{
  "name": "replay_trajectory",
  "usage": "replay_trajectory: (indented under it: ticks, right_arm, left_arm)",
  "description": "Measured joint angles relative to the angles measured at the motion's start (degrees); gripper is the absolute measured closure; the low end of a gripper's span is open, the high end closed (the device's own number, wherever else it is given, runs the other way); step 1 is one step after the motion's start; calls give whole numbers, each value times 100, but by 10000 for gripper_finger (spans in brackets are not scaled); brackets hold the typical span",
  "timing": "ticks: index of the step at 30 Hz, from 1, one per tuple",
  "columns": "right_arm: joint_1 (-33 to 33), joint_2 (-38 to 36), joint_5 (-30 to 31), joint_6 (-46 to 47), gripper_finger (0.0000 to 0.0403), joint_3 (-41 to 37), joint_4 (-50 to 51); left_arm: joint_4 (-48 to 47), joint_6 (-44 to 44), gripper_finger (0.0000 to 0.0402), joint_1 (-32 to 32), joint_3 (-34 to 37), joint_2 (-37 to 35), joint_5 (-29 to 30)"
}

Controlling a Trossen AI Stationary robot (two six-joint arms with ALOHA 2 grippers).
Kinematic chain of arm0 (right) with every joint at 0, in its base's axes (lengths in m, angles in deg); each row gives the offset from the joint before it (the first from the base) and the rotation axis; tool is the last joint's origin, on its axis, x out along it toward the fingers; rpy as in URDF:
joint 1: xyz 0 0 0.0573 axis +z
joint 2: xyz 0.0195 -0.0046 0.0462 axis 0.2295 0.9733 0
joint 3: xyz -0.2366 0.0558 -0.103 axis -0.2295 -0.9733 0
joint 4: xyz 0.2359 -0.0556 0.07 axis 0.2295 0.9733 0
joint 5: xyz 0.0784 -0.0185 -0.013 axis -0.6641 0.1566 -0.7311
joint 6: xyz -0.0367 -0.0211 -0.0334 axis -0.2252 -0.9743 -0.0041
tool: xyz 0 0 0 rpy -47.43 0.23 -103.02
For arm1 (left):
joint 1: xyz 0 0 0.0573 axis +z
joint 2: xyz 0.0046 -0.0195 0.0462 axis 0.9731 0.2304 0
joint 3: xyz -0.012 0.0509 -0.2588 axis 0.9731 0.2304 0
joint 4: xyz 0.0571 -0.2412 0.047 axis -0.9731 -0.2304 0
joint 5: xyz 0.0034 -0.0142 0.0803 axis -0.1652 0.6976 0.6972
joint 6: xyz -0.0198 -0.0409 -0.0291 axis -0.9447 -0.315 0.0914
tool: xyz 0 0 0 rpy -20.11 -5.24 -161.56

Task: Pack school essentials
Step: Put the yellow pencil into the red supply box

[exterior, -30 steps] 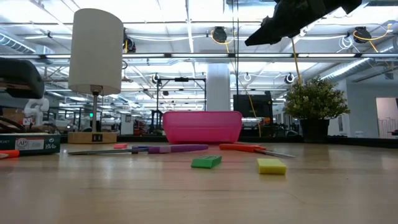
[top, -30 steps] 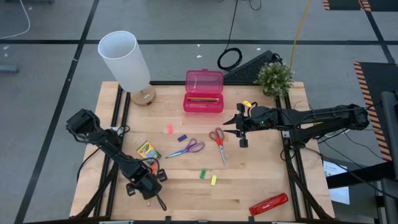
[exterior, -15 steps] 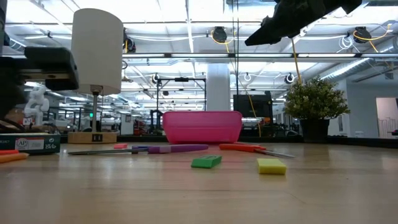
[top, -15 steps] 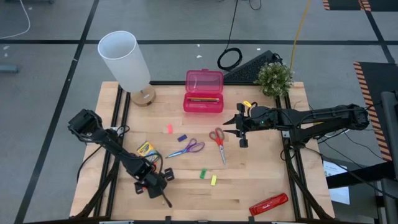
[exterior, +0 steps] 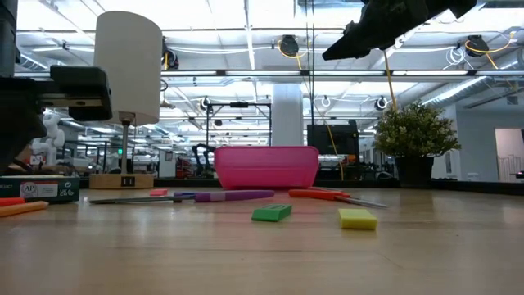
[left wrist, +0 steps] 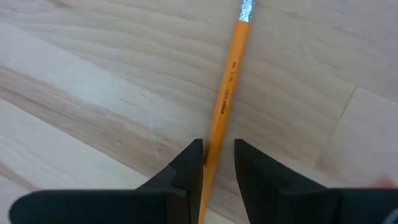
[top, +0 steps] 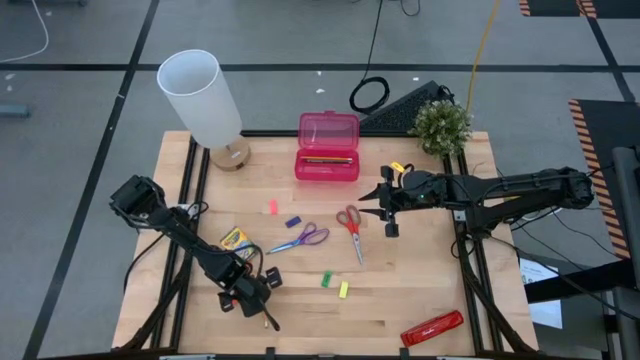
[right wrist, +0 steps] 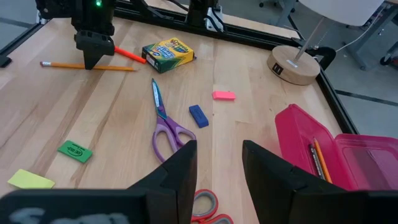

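Observation:
An orange pencil (left wrist: 227, 81) lies flat on the wood near the table's front left. My left gripper (top: 250, 298) stands over it, open, one finger on each side. Farther in lie a yellow-green crayon box (top: 237, 241), purple-handled scissors (top: 300, 238), red-handled scissors (top: 350, 225), and pink (top: 272, 208), blue (top: 293, 222), green (top: 326, 279) and yellow (top: 343, 290) pieces. My right gripper (top: 372, 197) hangs open above the table, just right of the red scissors, with nothing between its fingers. My left gripper comes at the pencil from above, fingers across it, about midway along it. One finger (left wrist: 189, 165) looks close against the pencil's side (left wrist: 210, 149) and the other stands apart; whether it touches, I cannot tell. The pencil lies on the table.
An open pink case (top: 328, 146) with pencils inside stands at the back middle. A white lamp (top: 205, 100) is at the back left and a small plant (top: 440, 125) at the back right. A red stapler-like bar (top: 432, 328) lies at the front right.
My left gripper has gone a little toward the table's right edge, over the pencil. In the low view it has come farther into the picture from the left. My right arm has kept still.

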Motion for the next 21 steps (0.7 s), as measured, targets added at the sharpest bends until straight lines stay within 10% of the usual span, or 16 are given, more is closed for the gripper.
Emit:
replay_trajectory:
  ticks: [12,21]
  right_arm:
    - [0,0,-1,-1,280,0,-1]
    - [0,0,-2,-3,280,0,3]
  left_arm:
    - [9,-88,390,128,2,0,-83]
    - [282,-333,378,136,13,11,72]
